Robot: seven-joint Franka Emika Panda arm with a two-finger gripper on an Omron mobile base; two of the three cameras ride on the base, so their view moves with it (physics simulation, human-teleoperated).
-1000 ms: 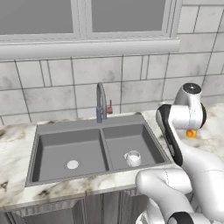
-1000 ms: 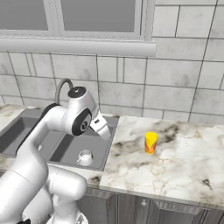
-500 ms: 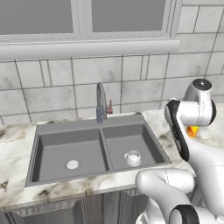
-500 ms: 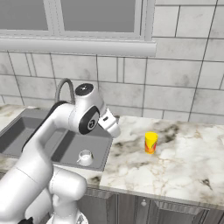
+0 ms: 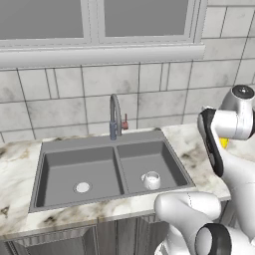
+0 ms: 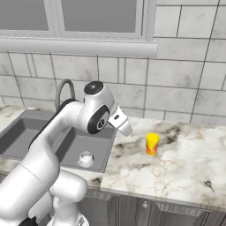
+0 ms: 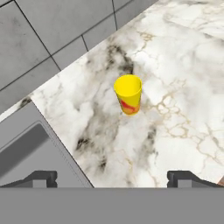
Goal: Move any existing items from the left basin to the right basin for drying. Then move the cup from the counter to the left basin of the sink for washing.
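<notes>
The yellow cup (image 7: 128, 94) with its red-orange band stands upright on the marble counter (image 7: 179, 61), ahead of my open gripper (image 7: 112, 178), whose fingertips (image 7: 41, 178) are spread wide with nothing between them. From the right base view, the gripper (image 6: 125, 128) hangs above the counter, just left of the cup (image 6: 152, 143) and apart from it. The white mug (image 5: 151, 180) sits in the right basin (image 5: 159, 159), also seen as the mug (image 6: 86, 158). The left basin (image 5: 64, 169) holds nothing but its silver drain (image 5: 82, 188). My arm hides most of the cup (image 5: 224, 143) in the left base view.
The curved grey faucet (image 5: 115, 117) with its red lever rises behind the sink divider. A tiled wall (image 6: 176, 84) and window ledge run behind the counter. The sink's corner (image 7: 26, 140) lies at the hand view's lower left. Open marble stretches right of the cup.
The arm has swung right, from over the sink's right edge toward the cup on the counter. The mug stays still in the right basin.
</notes>
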